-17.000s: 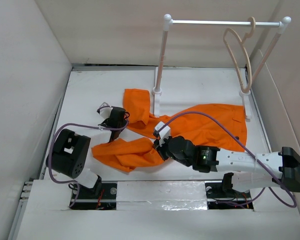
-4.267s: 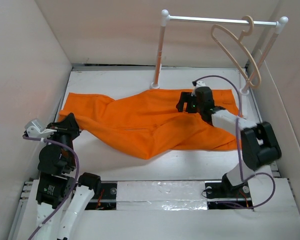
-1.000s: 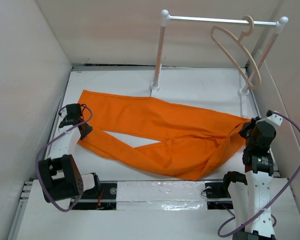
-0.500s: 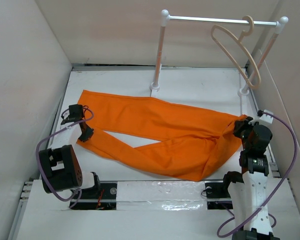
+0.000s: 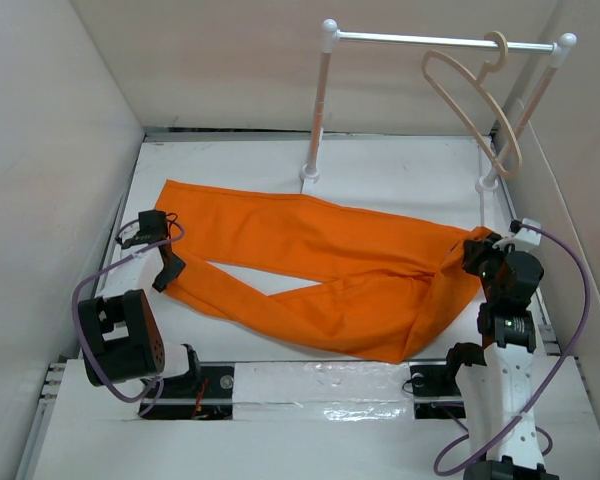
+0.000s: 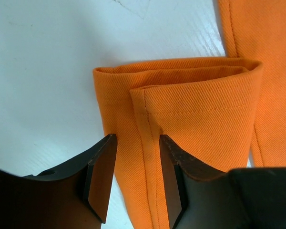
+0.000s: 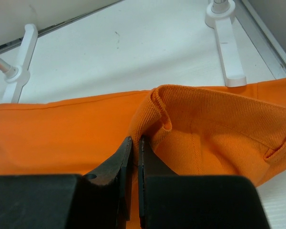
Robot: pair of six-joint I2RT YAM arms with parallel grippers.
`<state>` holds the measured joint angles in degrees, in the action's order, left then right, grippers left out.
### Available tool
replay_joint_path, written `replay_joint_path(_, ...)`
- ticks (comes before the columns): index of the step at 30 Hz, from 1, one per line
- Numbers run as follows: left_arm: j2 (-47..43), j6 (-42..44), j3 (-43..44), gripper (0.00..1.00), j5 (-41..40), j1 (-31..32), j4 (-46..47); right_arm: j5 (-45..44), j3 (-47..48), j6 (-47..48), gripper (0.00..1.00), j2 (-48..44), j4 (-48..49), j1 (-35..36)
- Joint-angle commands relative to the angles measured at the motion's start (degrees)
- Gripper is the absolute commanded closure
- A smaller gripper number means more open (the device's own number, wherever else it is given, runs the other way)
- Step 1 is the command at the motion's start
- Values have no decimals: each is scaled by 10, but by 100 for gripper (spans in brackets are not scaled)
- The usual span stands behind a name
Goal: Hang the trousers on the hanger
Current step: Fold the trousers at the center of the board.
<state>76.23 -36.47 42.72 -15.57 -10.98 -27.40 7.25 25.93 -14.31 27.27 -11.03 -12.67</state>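
Observation:
The orange trousers point(image 5: 320, 260) lie spread across the table, legs to the left, waistband to the right. My left gripper point(image 5: 163, 272) is at the leg ends. In the left wrist view it point(image 6: 137, 143) is open, and its jaws straddle the folded cuff point(image 6: 200, 114) without closing on it. My right gripper point(image 5: 472, 255) is at the waistband. In the right wrist view it point(image 7: 134, 140) is shut on a raised fold of the waistband point(image 7: 181, 102). The beige hanger point(image 5: 513, 158) hangs by its hook on the white rail point(image 5: 430, 41) at the back right, apart from the cloth.
The rail stands on two posts, with flat white feet point(image 7: 226, 43) just behind the waistband and a second foot point(image 7: 21, 57) to the left. White walls enclose the table on the left, back and right.
My right gripper has moved far to the right, holding the waistband and bunching it into a fold. The left gripper has moved left to the cuff.

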Motion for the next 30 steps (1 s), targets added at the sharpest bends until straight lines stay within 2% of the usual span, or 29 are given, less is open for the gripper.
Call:
replay_joint_path(1, 9, 7, 12, 62, 6, -2, 6, 24, -1, 8, 99, -17, 45, 4)
replay_joint_path(8, 7, 26, 6, 66, 44, -2, 32, 47, -11, 11, 100, -22, 57, 4)
replay_joint_path(24, 52, 14, 18, 70, 23, -2, 31, 45, -16, 13, 100, -26, 58, 4)
replay_joint_path(26, 60, 10, 20, 73, 26, -2, 36, 44, -15, 14, 100, -27, 56, 4)
replay_joint_path(30, 62, 2, 25, 98, 28, -2, 47, 38, -15, 15, 100, -30, 51, 4)
